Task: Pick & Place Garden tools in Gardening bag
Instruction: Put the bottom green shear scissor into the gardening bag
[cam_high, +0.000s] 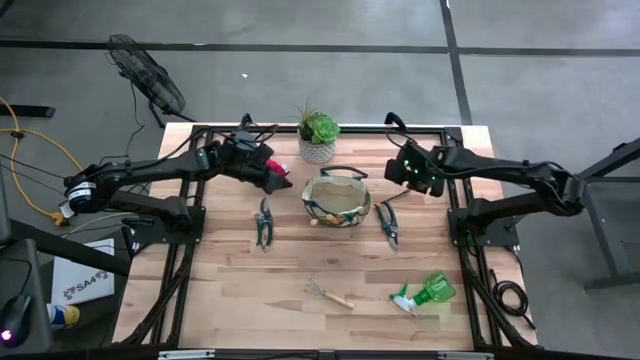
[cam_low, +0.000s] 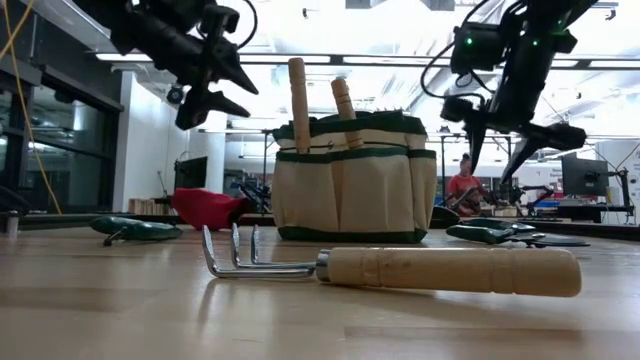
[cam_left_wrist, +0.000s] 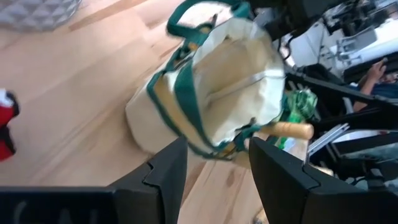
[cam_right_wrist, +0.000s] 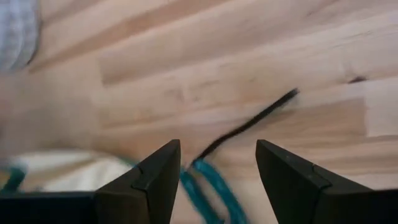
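The gardening bag (cam_high: 336, 199) stands upright on its base at the table's middle, with two wooden trowel handles (cam_low: 298, 100) sticking up out of it. My left gripper (cam_high: 266, 168) hovers open and empty left of the bag, which shows past its fingers in the left wrist view (cam_left_wrist: 217, 81). The red glove (cam_high: 282, 172) lies on the table beside it. My right gripper (cam_high: 406, 172) hovers open and empty right of the bag, above the table. Two pruning shears (cam_high: 263, 224) (cam_high: 388, 224), a hand rake (cam_high: 328, 293) and a green spray bottle (cam_high: 425, 293) lie on the table.
A green succulent in a white pot (cam_high: 318, 137) stands just behind the bag. The rake and the spray bottle lie toward the near edge. Bare wood lies at the near left (cam_high: 220, 290). A person (cam_low: 465, 185) sits in the room beyond the table.
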